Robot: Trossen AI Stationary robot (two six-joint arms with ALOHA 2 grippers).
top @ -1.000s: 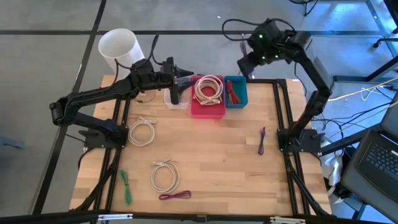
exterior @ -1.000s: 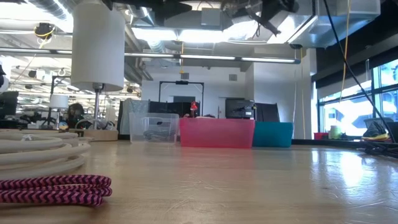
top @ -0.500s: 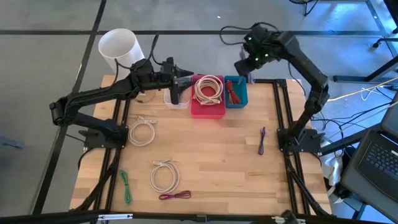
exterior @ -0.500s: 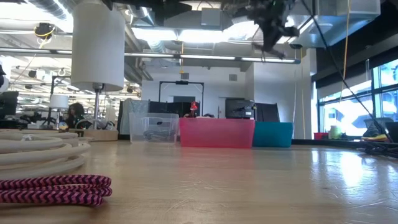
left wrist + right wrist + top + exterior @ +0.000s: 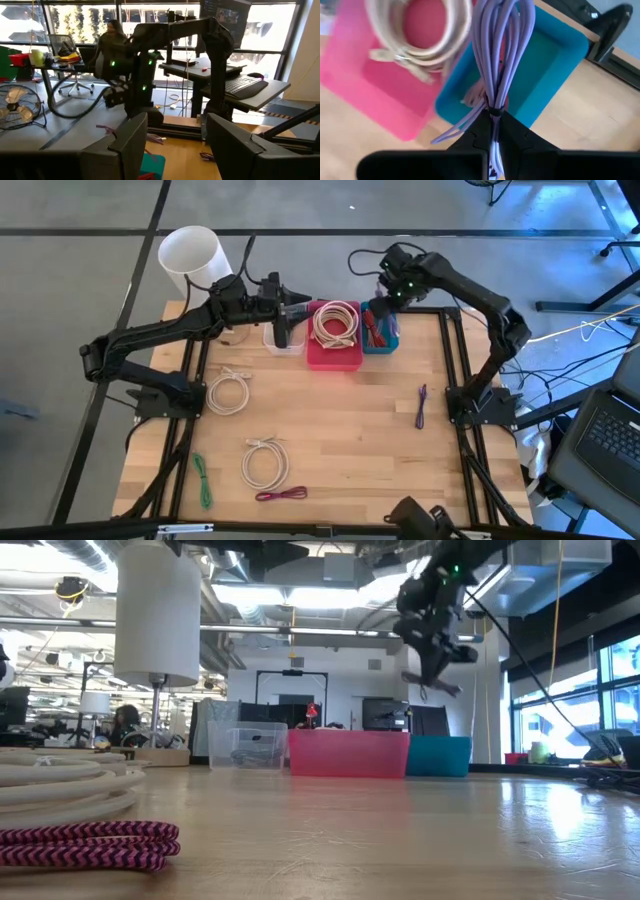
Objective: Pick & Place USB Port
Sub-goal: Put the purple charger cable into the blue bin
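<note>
My right gripper (image 5: 392, 296) (image 5: 430, 668) hangs above the teal bin (image 5: 381, 332) (image 5: 555, 65) at the table's far edge, shut on a bundled purple cable (image 5: 500, 55). A red cable lies in the teal bin. Beside it stands the pink bin (image 5: 333, 352) (image 5: 385, 95), with a white cable coil (image 5: 420, 35) inside. My left gripper (image 5: 290, 310) (image 5: 175, 145) waits open above the clear bin (image 5: 282, 340). My right gripper pinches the purple cable bundle between its two fingers at a tied spot near the middle (image 5: 493, 112). The fingers point down across the strands. The looped length (image 5: 502, 40) extends past the fingertips over the teal bin, lifted clear.
On the table lie another purple cable (image 5: 421, 406) near the right edge, two white coils (image 5: 229, 392) (image 5: 265, 463), a green cable (image 5: 203, 480) and a magenta cable (image 5: 281, 495) (image 5: 90, 843). A white cylinder (image 5: 190, 255) stands past the far left corner.
My right gripper has come almost straight down above the teal bin, carrying the purple cable with it. It has stayed shut.
</note>
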